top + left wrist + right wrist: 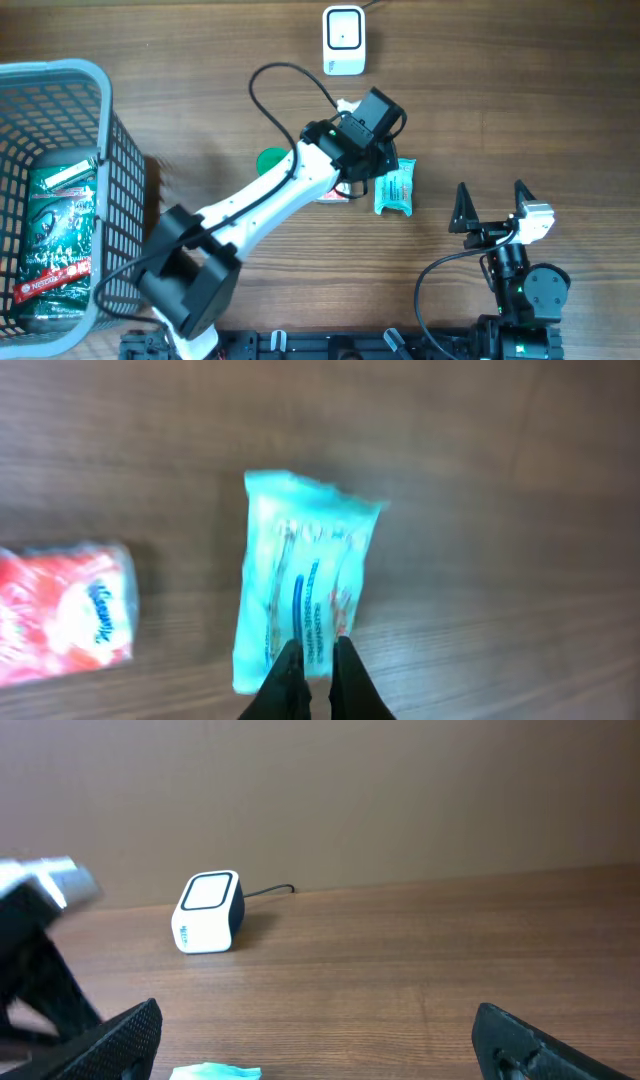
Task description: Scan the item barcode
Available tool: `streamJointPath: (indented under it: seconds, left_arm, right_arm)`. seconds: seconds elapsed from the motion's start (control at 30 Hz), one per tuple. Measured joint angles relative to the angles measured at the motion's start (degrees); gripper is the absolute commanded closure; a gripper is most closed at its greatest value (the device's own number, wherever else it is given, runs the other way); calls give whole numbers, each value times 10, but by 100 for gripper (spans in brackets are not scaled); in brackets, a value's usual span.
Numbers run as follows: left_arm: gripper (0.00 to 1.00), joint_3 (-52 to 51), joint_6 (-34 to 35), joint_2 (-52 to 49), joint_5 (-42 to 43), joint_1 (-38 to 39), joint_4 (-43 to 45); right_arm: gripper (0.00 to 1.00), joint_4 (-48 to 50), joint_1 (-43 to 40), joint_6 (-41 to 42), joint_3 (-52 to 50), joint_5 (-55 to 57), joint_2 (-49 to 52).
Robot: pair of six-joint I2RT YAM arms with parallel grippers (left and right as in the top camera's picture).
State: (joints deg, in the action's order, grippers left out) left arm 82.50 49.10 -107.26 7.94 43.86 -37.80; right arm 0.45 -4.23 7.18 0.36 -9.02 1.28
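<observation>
Overhead, the packet, teal, lies flat on the table near the middle, on the robot's side of the scanner and well apart from it. The left gripper sits at the packet's end toward the scanner, and the right gripper stands spread wide and empty off to the right. Left wrist: the fingers are pressed together, tips over the packet's near short edge; whether they pinch any film I cannot tell. A red pack lies beside the packet, not touching it. The packet looks light, soft and crinkly, with a slick film wrap likely to slide on the wood and buckle under a hard squeeze. A grip across its narrow width seems safest, leaving the printed face free for the scanner. Right wrist: only the packet's tip shows at the bottom edge, with the scanner beyond and the jaws parted.
</observation>
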Motion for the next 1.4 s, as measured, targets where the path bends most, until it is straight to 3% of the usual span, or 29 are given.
streamJointPath:
  seconds: [0.37,0.53,0.63,0.8,1.07,1.3,1.37,1.4]
  left_arm:
    - [96,-3,-2,-101,111,57,-45]
    - [96,-4,-2,-106,121,56,-47]
    - [95,2,-4,-90,79,57,-66]
    - [96,26,-4,-31,9,56,-7]
    - [96,30,11,-129,19,56,-26]
    - [96,31,18,-131,30,56,-16]
    - [96,44,18,-131,10,54,-52]
    - [87,56,16,-128,-8,51,-86]
  right_arm:
    - [0,0,0,0,0,0,0]
    - [0,0,0,0,0,0,0]
    - [0,0,0,0,0,0,0]
    - [0,0,0,0,0,0,0]
    - [1,0,0,0,0,0,0]
    - [0,0,0,0,0,0,0]
    - [0,0,0,0,0,0,0]
    - [0,0,0,0,0,0,0]
